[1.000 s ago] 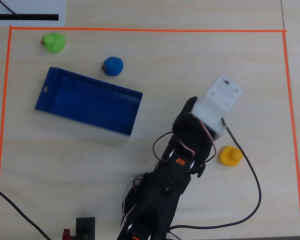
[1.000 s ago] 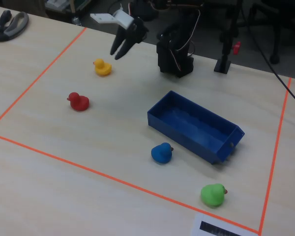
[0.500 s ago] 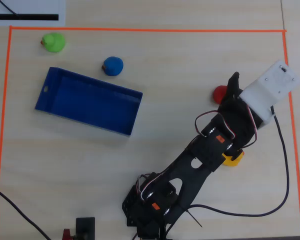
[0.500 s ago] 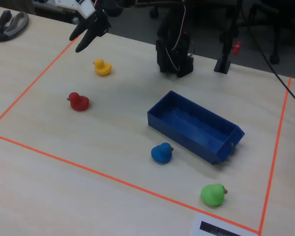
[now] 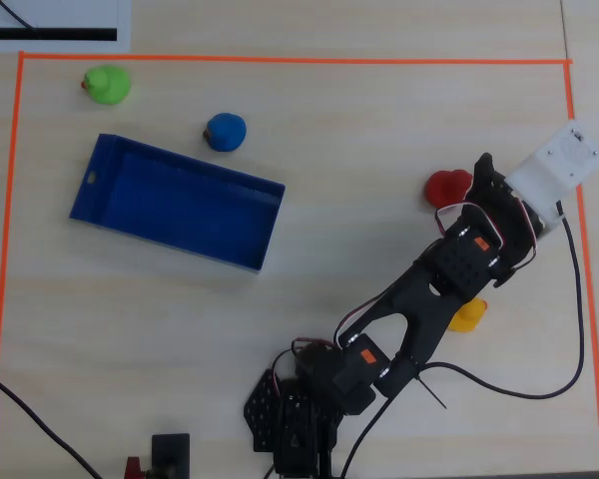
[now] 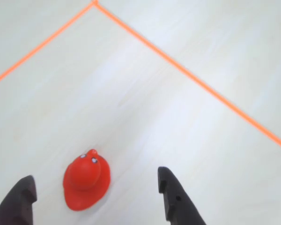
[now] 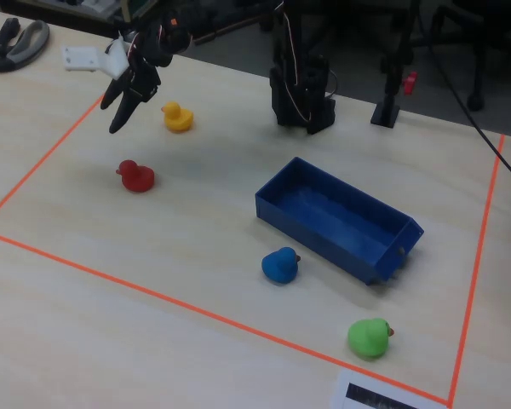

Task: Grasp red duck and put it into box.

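Hovering claw [image 6: 96, 199] spread wide beside red duck [image 6: 85, 185], not touching.

Even, bright indoor light falls from above, leaving only faint soft shadows on the pale table [image 5: 180, 329]. The wrist view is washed out, with whitish glare over the wood, and slightly soft. Both other views are sharp, with no noticeable edge distortion

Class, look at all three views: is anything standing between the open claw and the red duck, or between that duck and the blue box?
Nothing visible blocks either path. The claw hangs open with the red duck on bare table off to one side of its fingers. Between the duck and the box the table is bare; the yellow duck and blue duck sit off to the sides.
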`<move>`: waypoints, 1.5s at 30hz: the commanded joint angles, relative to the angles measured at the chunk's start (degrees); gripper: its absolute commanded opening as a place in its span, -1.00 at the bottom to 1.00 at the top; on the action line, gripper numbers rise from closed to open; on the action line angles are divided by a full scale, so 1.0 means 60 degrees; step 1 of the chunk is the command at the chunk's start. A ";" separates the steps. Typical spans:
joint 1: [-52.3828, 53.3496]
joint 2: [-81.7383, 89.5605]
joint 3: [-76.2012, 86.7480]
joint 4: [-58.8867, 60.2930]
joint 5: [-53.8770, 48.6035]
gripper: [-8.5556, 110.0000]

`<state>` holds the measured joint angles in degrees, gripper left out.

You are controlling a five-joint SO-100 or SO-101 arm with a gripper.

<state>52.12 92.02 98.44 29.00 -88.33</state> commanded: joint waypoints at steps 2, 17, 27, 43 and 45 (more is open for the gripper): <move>-0.0439 -0.0469 -0.0264 -0.0498 0.0410 -0.26; -0.0820 -0.2563 -0.0615 -0.1318 0.0674 -0.26; -0.0938 -0.3032 -0.0146 -0.1582 0.0601 -0.27; -0.1069 -0.3149 0.0850 -0.1831 0.0425 -0.32; -0.1099 -0.3208 0.0820 -0.1831 0.0469 -0.36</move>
<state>46.41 72.77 103.97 19.16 -85.96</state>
